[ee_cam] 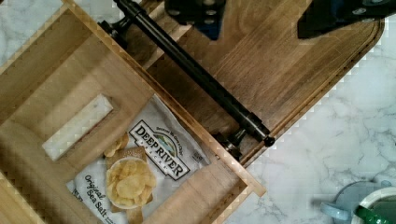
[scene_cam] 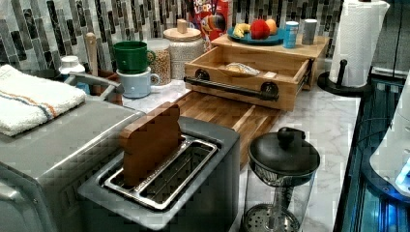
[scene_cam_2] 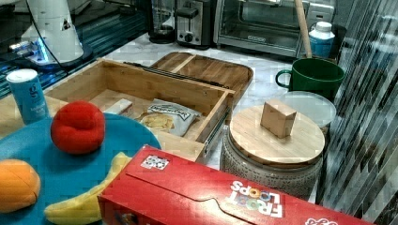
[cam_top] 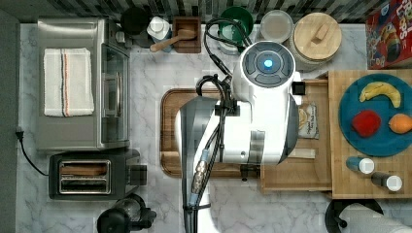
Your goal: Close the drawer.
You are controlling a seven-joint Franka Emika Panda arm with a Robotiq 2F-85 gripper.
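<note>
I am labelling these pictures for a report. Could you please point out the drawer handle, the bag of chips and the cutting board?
drawer handle (ee_cam: 196, 77): wrist view, middle of the black bar.
bag of chips (ee_cam: 149, 161): wrist view, on the printed label, inside the open drawer.
cutting board (scene_cam_2: 206, 70): right view, bare wood surface.

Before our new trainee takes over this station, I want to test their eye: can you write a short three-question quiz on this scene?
1. True or false: the drawer is fully shut.
2. What lies in the drawer beside the chip bag? A) a banana B) a small pale block C) a mug
3. Name the surface under the drawer's black handle.

Key: 1 false, it stands open; 2 B, the block; 3 the cutting board.
</note>
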